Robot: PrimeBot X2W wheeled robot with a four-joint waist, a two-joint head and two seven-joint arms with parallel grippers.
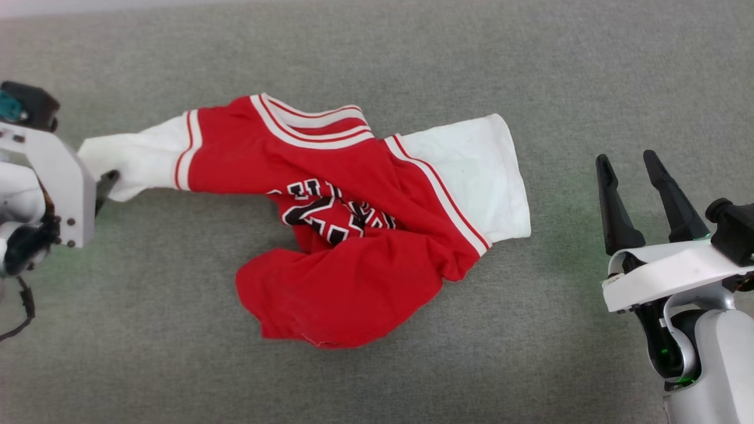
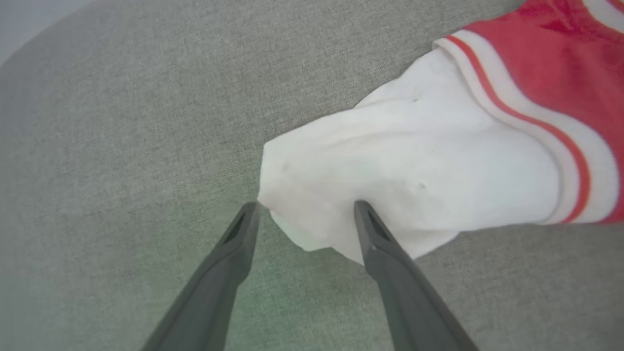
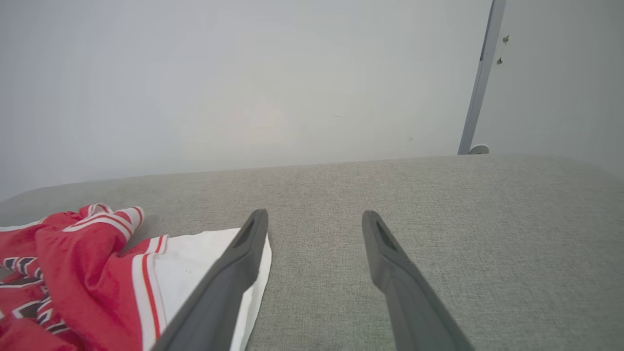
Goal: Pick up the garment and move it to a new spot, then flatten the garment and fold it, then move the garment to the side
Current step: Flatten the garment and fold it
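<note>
The garment (image 1: 359,229), a red jersey with white sleeves and black-white lettering, lies crumpled mid-surface in the head view. One white sleeve (image 1: 135,159) stretches left toward my left gripper (image 1: 107,178). In the left wrist view my left gripper (image 2: 306,208) is open, and the sleeve's end (image 2: 390,165) lies between its fingertips, the right one resting against the cloth. My right gripper (image 1: 628,162) stands open to the right of the garment, apart from the other white sleeve (image 1: 477,171). In the right wrist view, my right gripper (image 3: 314,215) holds nothing, and the garment (image 3: 73,273) lies left of it.
Everything rests on a grey fabric surface (image 1: 589,76) with free room all around the garment. Its far edge meets a pale wall (image 3: 243,73). A thin metal pole (image 3: 480,83) stands behind the surface at the right.
</note>
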